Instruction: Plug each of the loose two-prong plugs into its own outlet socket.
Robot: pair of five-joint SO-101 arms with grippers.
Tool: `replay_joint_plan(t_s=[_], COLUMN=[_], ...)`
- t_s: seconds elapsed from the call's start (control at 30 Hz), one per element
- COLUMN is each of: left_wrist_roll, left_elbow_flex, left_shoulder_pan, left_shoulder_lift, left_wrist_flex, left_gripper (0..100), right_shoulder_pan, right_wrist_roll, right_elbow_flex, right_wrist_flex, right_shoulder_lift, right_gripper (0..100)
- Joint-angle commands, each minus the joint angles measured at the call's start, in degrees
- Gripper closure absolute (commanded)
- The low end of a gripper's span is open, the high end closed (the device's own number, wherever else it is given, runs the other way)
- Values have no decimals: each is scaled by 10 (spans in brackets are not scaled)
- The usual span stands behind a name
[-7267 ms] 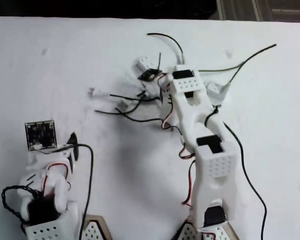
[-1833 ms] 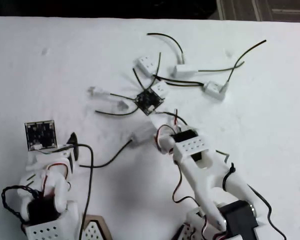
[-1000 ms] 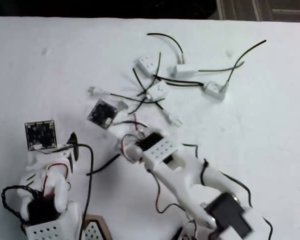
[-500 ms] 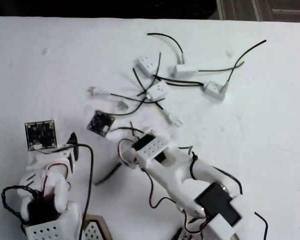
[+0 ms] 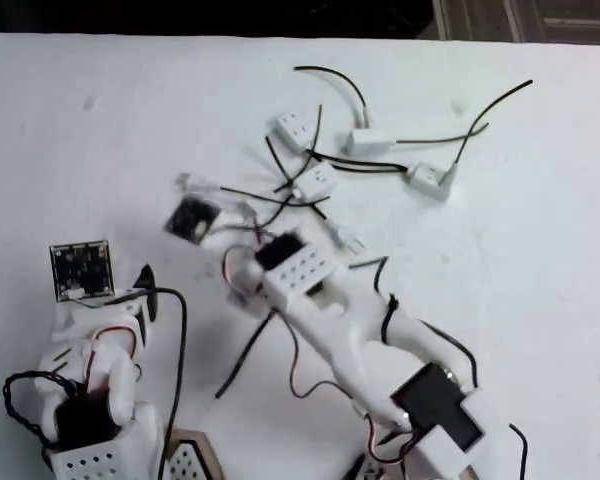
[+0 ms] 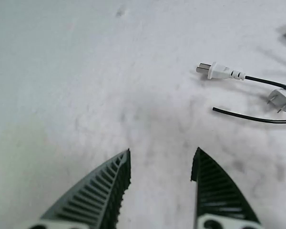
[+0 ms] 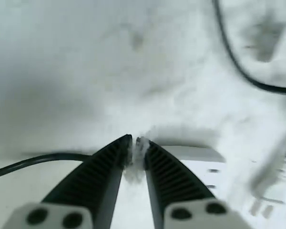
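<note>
My right arm [image 5: 310, 290] reaches from the near right toward the table's middle left. The right gripper [image 7: 137, 143] is shut on the end of a white outlet socket [image 7: 195, 167], whose black cord [image 5: 245, 355] trails back toward the near edge. Just beyond it lie a white two-prong plug [image 5: 190, 183] and a small plug [image 5: 245, 210]. The left gripper [image 6: 162, 160] stands open over bare table, with that white plug [image 6: 217, 71] and the small plug [image 6: 280, 100] farther off. A third plug [image 5: 348, 238] lies right of my arm.
Three more white sockets [image 5: 295, 127], [image 5: 320, 180], [image 5: 425, 180] and a corded white block [image 5: 372, 138] lie tangled with black cords at the far middle. The left arm [image 5: 90, 390] sits folded at the near left corner.
The right arm brought the corded socket from the far cluster toward the near left. In the last second it pushed a little farther from the near edge and the cord's tail swung right.
</note>
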Motion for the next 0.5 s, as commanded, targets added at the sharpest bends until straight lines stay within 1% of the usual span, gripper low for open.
replay_joint_plan(t_s=[0.0, 0.07, 0.17, 0.27, 0.33, 0.47], left_wrist_roll=[-6, -6, -6, -6, -6, -6], left_elbow_flex=[-4, -4, -4, -4, -4, -4], left_shoulder_pan=[-5, -5, -5, -5, -5, -5], left_shoulder_lift=[-4, -4, -4, -4, -4, -4], left_wrist_flex=[-10, -11, -11, -11, -11, -11], left_gripper=[779, 779, 779, 779, 779, 779], right_shoulder_pan=[45, 70, 107, 135, 138, 137], right_wrist_roll=[-4, -4, -2, 1, 4, 50], right_elbow_flex=[-81, -114, -148, -154, -153, -155], right_wrist_flex=[43, 65, 93, 89, 67, 20], right_shoulder_lift=[-22, -20, -16, -15, -5, 45], right_gripper=[981, 967, 874, 796, 796, 800])
